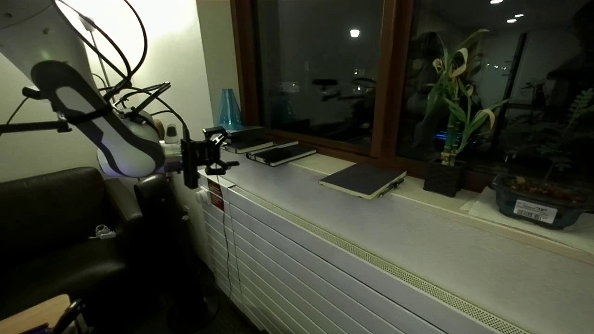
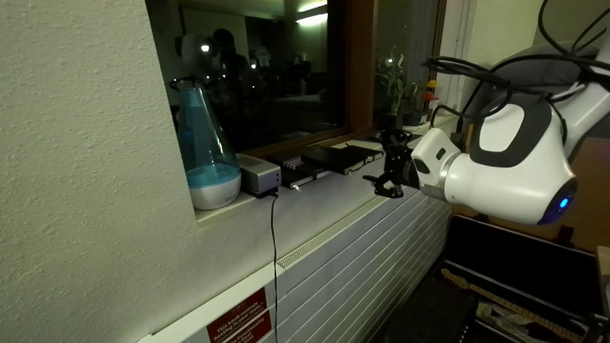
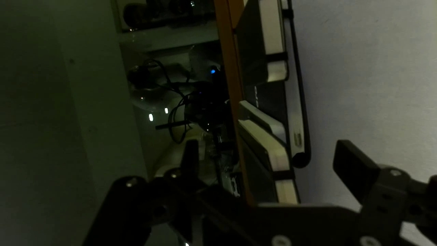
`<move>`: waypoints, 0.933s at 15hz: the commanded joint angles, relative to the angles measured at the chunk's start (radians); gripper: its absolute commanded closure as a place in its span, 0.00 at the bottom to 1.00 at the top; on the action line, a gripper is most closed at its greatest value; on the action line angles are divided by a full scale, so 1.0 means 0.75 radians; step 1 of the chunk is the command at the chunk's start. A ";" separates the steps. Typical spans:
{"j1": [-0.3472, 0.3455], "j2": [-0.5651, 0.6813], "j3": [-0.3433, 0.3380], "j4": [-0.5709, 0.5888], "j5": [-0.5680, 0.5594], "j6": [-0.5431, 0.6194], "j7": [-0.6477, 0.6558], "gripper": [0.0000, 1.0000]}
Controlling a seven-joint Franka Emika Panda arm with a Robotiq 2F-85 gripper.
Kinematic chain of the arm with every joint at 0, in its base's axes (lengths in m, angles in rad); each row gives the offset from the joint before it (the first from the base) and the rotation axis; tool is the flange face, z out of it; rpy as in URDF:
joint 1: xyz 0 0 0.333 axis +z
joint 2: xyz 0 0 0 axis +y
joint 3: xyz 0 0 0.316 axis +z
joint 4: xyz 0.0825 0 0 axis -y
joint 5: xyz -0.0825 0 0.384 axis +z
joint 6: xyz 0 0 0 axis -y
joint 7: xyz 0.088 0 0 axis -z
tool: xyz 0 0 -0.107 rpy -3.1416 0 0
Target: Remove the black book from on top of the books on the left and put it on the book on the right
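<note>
In an exterior view, a black book [image 1: 290, 153] lies at the top of a low pile on the left part of the sill. A black book with a strap [image 3: 256, 44] rests on a wider black book [image 3: 292, 102] in the wrist view. The pile also shows in an exterior view [image 2: 340, 158]. The dark-covered right book [image 1: 364, 179] lies flat, apart from the pile. My gripper [image 1: 227, 149] is open and empty, jaws one above the other, in front of the sill on the left books' side. It also shows in an exterior view [image 2: 377, 159] and the wrist view [image 3: 268, 155].
Another strapped book [image 3: 273, 160] lies beside the pile. A blue humidifier [image 2: 212, 157] and a grey box [image 2: 259, 175] stand at the left end. A pen [image 1: 392, 187] lies against the right book. Potted plants [image 1: 443, 178] stand farther right. The window [image 1: 315, 69] runs behind.
</note>
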 commanded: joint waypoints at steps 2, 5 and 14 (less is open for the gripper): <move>-0.001 0.006 0.025 0.014 -0.008 -0.041 0.026 0.00; 0.003 0.010 0.037 0.028 -0.007 -0.040 0.023 0.00; 0.009 0.038 0.065 0.064 -0.016 -0.040 0.017 0.14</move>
